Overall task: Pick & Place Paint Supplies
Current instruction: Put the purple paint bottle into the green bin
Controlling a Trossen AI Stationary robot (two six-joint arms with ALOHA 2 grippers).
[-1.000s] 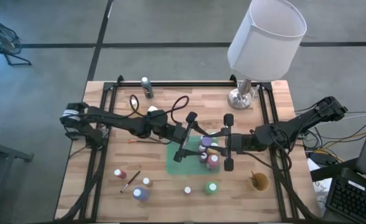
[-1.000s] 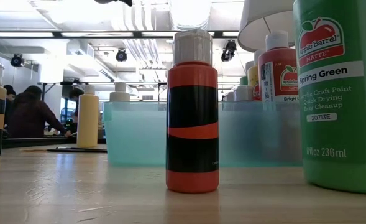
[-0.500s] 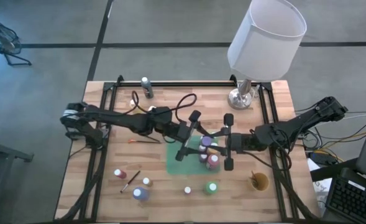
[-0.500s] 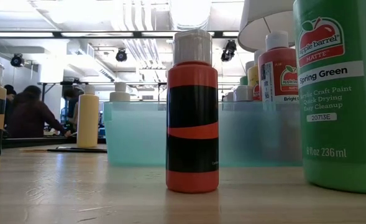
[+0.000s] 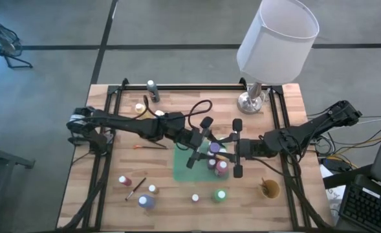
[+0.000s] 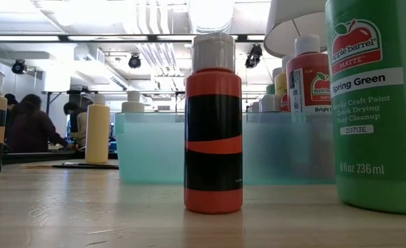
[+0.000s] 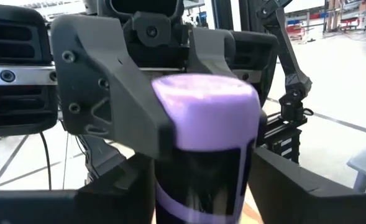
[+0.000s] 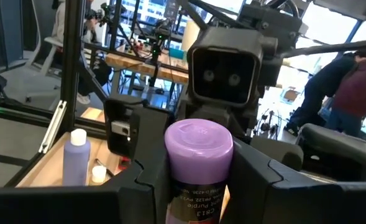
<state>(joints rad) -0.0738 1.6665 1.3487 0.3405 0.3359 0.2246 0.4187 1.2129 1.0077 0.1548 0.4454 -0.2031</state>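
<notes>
Carefully: your right tool (image 8: 198, 177) holds the light, slick, rigid purple-capped bottle (image 8: 198, 163) by its body; the left tool (image 7: 198, 171) flanks it, grip unclear.

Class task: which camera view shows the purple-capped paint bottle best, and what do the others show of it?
Right wrist view: the purple-capped bottle fills the middle between dark fingers, label partly readable. Left wrist view shows it close but blurred; high view, only a small purple top; low view, nothing identifiable.

My wooden table (image 5: 119, 139) stands on grey floor (image 5: 54, 26); white-shaded lamp (image 5: 277, 32) on it; workshop with ceiling lights (image 6: 134, 60) beyond.
</notes>
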